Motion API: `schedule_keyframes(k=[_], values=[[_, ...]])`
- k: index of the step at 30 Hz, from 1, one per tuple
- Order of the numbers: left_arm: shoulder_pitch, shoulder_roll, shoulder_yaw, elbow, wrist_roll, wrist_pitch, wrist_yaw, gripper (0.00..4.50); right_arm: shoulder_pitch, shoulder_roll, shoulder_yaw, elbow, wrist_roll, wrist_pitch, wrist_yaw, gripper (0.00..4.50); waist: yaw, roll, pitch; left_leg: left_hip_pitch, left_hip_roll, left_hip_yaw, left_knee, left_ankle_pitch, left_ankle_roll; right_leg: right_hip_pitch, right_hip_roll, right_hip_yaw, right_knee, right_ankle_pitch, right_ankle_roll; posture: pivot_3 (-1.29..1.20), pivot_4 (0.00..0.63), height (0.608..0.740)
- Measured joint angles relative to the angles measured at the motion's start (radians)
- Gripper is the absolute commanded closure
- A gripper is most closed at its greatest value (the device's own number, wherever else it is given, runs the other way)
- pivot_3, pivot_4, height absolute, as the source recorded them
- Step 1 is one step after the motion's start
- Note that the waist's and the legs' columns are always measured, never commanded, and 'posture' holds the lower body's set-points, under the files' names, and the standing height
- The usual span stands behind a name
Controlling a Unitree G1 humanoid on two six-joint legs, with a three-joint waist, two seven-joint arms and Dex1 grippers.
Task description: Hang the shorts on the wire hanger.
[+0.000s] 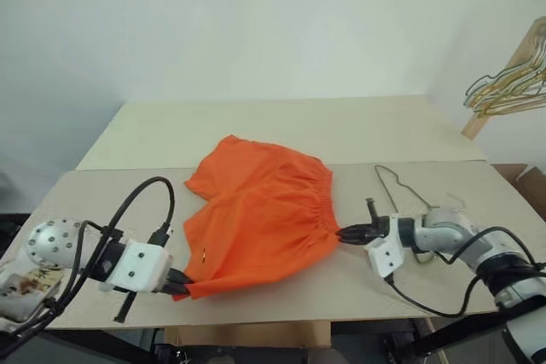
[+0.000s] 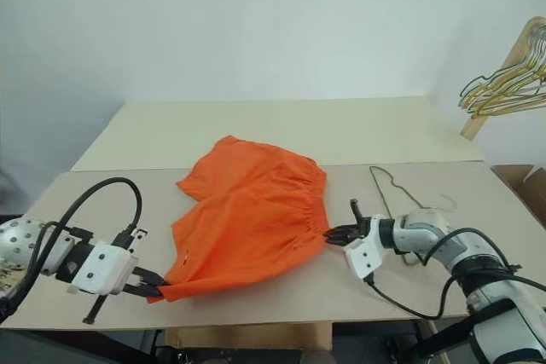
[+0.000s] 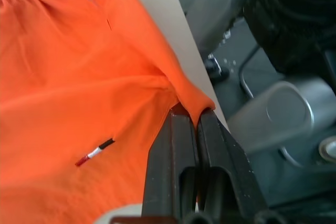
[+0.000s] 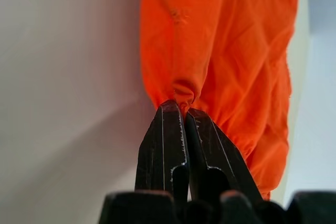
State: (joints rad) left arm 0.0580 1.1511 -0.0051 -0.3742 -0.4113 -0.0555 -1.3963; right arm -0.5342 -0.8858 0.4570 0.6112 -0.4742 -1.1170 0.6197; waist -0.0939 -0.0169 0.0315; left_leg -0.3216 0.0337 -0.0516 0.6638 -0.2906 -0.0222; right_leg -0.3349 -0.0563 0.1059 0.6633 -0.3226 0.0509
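On the table (image 1: pixel 256 130), head view: shorts (image 1: pixel 260 215) spread flat, pinched by left gripper (image 1: pixel 179 283) and right gripper (image 1: pixel 345 234); wire hanger (image 1: pixel 401 187) just behind the right arm; wrist views: both clamped on fabric; even tension advised.

Shorts (image 1: pixel 260 215): bright orange, plain, no pattern; small red-white-black tag mark (image 3: pixel 94 153), lower left of left wrist view.
Hanger (image 1: pixel 399 187): dull olive-grey wire, right of centre.
Table (image 1: pixel 256 130): pale beige, plain.
Wall (image 1: pixel 256 23): off-white, upper frame.
Hanger bunch (image 1: pixel 512 87): gold and green wire, upper right; rack (image 1: pixel 499 83) light wood.
Left gripper (image 1: pixel 179 283): black fingers, white housing, black cables.
Right gripper (image 1: pixel 345 234): black fingers, white and silver-grey wrist.
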Motion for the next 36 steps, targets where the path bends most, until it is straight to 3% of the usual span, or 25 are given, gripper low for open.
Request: schedule_keyframes(k=[5,11,13,14,15,17,18,22,28,32,36], values=[[-0.046,-0.07,-0.073,-0.002,0.029,0.014,0.0,4.47,0.005,-0.041,-0.006,0.026,-0.109,-0.036,-0.094,4.5,-0.007,0.004,0.005,0.0,0.0,0.001,0.0,-0.001,0.001,0.0,0.0,0.002,0.0,0.0,0.0,-0.05,0.026,0.74],[-0.033,-0.093,-0.115,-0.039,0.048,0.042,0.001,4.47,0.071,-0.084,-0.038,-0.032,-0.113,-0.046,-0.134,4.5,-0.028,0.004,0.006,0.0,0.0,0.001,0.0,-0.002,0.003,0.0,0.0,0.003,-0.001,0.0,0.0,-0.08,0.027,0.74],[0.001,-0.084,-0.115,-0.047,0.049,0.057,-0.008,3.86,0.117,-0.098,-0.041,-0.08,-0.106,-0.047,-0.135,4.5,-0.032,0.003,0.006,0.0,0.0,0.001,0.0,-0.002,0.003,0.0,0.0,0.003,-0.001,0.0,0.0,-0.08,0.027,0.74],[0.018,-0.075,-0.115,-0.046,0.048,0.059,-0.021,3.53,0.141,-0.103,-0.042,-0.101,-0.098,-0.046,-0.133,3.92,-0.035,0.003,0.007,0.0,0.0,0.002,0.0,-0.002,0.003,0.0,0.0,0.004,-0.001,0.0,0.0,-0.08,0.027,0.74],[0.034,-0.065,-0.111,-0.045,0.047,0.055,-0.036,3.44,0.165,-0.108,-0.044,-0.126,-0.089,-0.045,-0.13,3.84,-0.037,0.003,0.007,0.0,0.0,0.002,0.0,-0.002,0.003,0.0,0.0,0.004,-0.001,0.0,0.0,-0.08,0.027,0.74],[0.06,-0.06,-0.099,-0.043,0.052,0.031,-0.047,2.71,0.206,-0.119,-0.054,-0.175,-0.07,-0.034,-0.125,3.08,-0.04,0.003,0.008,0.001,0.0,0.002,0.0,-0.002,0.003,0.001,0.0,0.005,-0.001,0.0,0.0,-0.07,0.027,0.74],[0.072,-0.061,-0.091,-0.04,0.057,0.01,-0.046,2.7,0.239,-0.142,-0.061,-0.215,-0.047,-0.023,-0.114,2.8,-0.038,0.003,0.008,0.001,0.0,0.002,0.0,-0.002,0.004,0.001,0.0,0.005,-0.001,0.0,0.0,-0.07,0.029,0.74],[0.122,-0.061,-0.021,0.022,0.056,-0.051,-0.049,2.7,0.396,-0.272,-0.111,-0.351,0.087,0.064,-0.052,2.8,-0.024,0.0,0.013,0.001,0.0,0.002,0.0,-0.003,0.005,0.001,0.0,0.004,-0.001,-0.001,0.0,-0.06,0.036,0.74],[0.014,-0.085,0.053,0.157,0.026,-0.051,-0.045,2.7,0.67,-0.4,-0.344,-0.565,0.476,0.392,0.013,2.8,-0.013,-0.004,0.019,0.0,0.001,0.003,0.0,-0.004,0.006,0.002,0.0,0.003,-0.001,-0.001,0.0,-0.06,0.041,0.74],[-0.18,-0.147,0.047,0.235,-0.011,0.045,0.0,2.7,0.777,-0.326,-0.516,-0.716,0.696,0.801,0.0,2.8,-0.002,-0.008,0.021,-0.001,0.001,0.001,0.0,-0.004,0.005,0.001,0.001,0.0,-0.001,-0.001,0.0,-0.07,0.04,0.74],[-0.316,-0.173,0.073,0.283,-0.065,0.155,0.039,2.7,0.784,-0.255,-0.561,-0.814,0.778,1.157,-0.033,2.8,-0.001,-0.006,0.022,-0.008,0.0,0.0,0.0,-0.004,0.005,-0.003,0.0,0.0,-0.004,-0.001,0.0,-0.08,0.037,0.74]])
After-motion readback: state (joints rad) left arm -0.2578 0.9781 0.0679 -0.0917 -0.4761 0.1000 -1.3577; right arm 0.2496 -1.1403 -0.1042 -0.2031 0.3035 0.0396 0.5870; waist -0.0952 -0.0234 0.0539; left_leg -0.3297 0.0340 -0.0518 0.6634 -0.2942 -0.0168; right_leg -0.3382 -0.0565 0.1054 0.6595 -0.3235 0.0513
